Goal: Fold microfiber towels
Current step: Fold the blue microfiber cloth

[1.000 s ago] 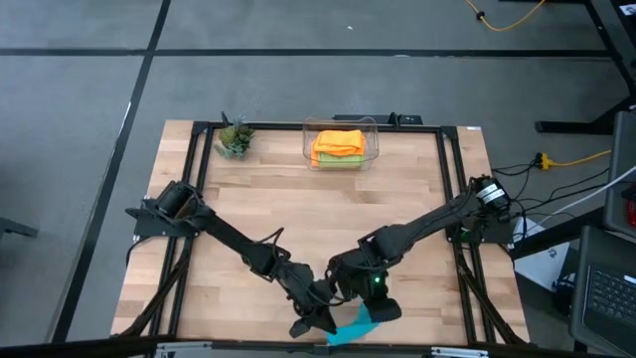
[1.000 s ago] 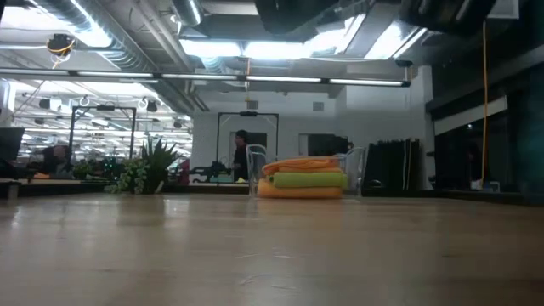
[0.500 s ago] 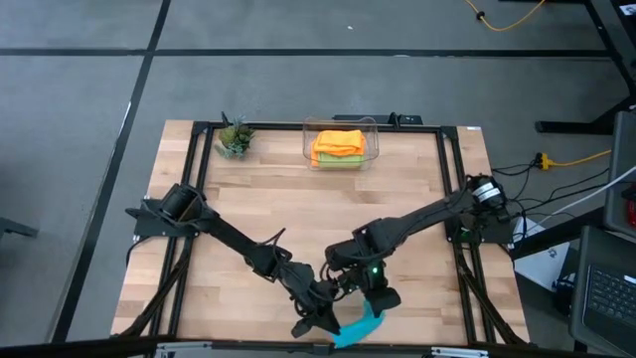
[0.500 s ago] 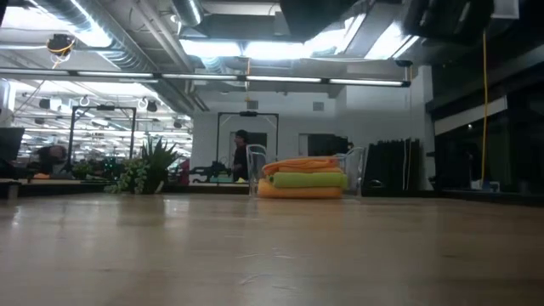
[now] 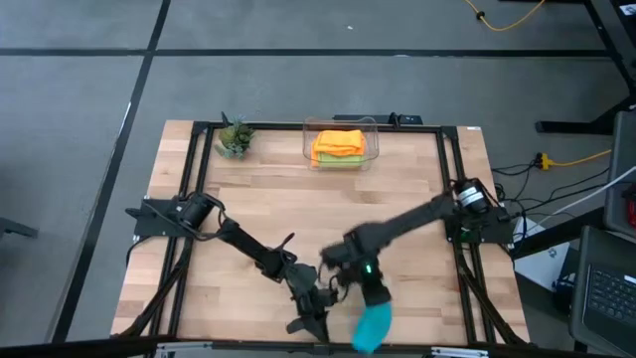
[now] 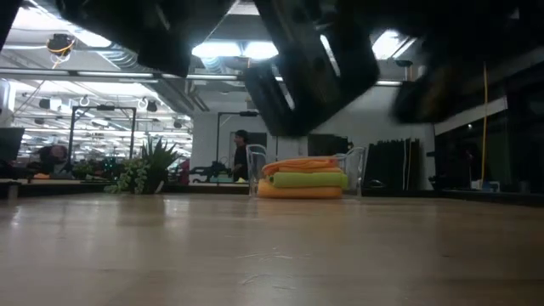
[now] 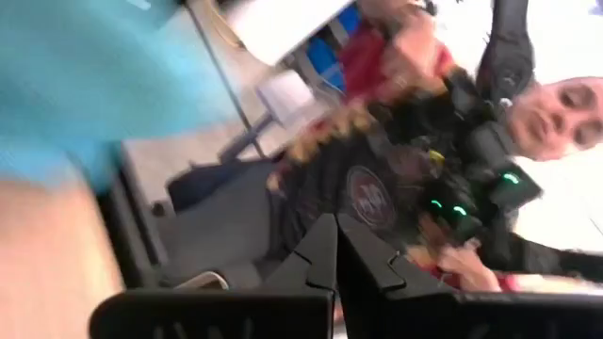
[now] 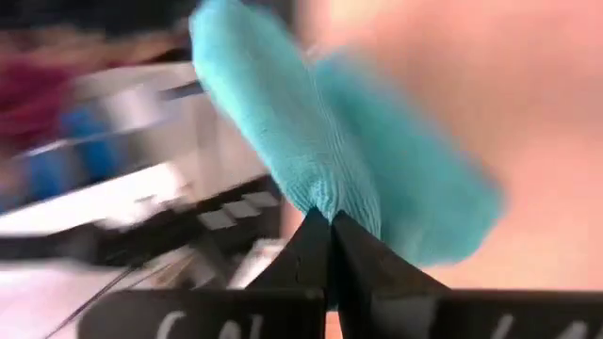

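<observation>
The right tool (image 8: 332,218) is clenched on a pinched fold of the teal towel (image 8: 320,151), which fans out from the tips of the two dark fingers (image 8: 311,247). In the high view the right tool (image 5: 366,290) sits near the counter's six o'clock edge, with the teal towel (image 5: 373,325) hanging from it toward six o'clock, its lower end at or past that edge. The right arm runs from the tool up toward two o'clock to its base at the counter's three o'clock side.

Just beside it, at about nine o'clock from the right tool, the left tool (image 5: 316,316) is clenched with nothing between its fingers; in its own wrist view the left tool (image 7: 335,247) has its tips pressed together, with a blur of teal off to one side. The left arm stretches away toward ten o'clock to its base at the counter's nine o'clock side.

Well apart from both tools, at the counter's twelve o'clock edge, a clear bin (image 5: 341,124) holds a folded stack of orange and lime green towels (image 5: 339,145). A small potted plant (image 5: 235,137) stands toward eleven o'clock on the wooden counter (image 5: 288,199).
</observation>
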Tool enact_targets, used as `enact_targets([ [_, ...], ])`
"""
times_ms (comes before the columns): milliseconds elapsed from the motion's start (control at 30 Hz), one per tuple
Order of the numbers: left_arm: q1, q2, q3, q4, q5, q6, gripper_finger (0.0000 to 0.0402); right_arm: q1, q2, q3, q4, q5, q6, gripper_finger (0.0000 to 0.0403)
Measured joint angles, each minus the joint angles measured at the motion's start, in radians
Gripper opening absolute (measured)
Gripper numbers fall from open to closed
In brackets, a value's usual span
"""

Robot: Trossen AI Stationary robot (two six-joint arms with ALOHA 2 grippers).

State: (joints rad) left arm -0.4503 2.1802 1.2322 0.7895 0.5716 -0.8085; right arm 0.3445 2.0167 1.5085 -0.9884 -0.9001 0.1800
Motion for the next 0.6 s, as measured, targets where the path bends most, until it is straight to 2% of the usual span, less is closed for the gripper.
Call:
enact_targets([
  [100, 0.025, -0.018, -0.04, 0.014, 0.025, -0.001, 0.0001, -0.057, 0.006, 0.001, -0.07, 0.208, -0.037, 0.0004],
  [167, 0.043, -0.014, -0.074, 0.003, 0.019, -0.016, 0.0001, -0.088, 0.009, -0.001, -0.091, 0.282, -0.034, 0.0004],
  [333, 0.067, -0.02, -0.135, 0.008, 0.018, -0.031, 0.0001, -0.141, 0.009, 0.001, -0.07, 0.289, -0.036, 0.0004],
  [600, 0.069, -0.024, -0.137, 0.038, 0.076, -0.076, 0.0, -0.153, 0.009, 0.002, 0.05, 0.315, -0.06, 0.0004],
])
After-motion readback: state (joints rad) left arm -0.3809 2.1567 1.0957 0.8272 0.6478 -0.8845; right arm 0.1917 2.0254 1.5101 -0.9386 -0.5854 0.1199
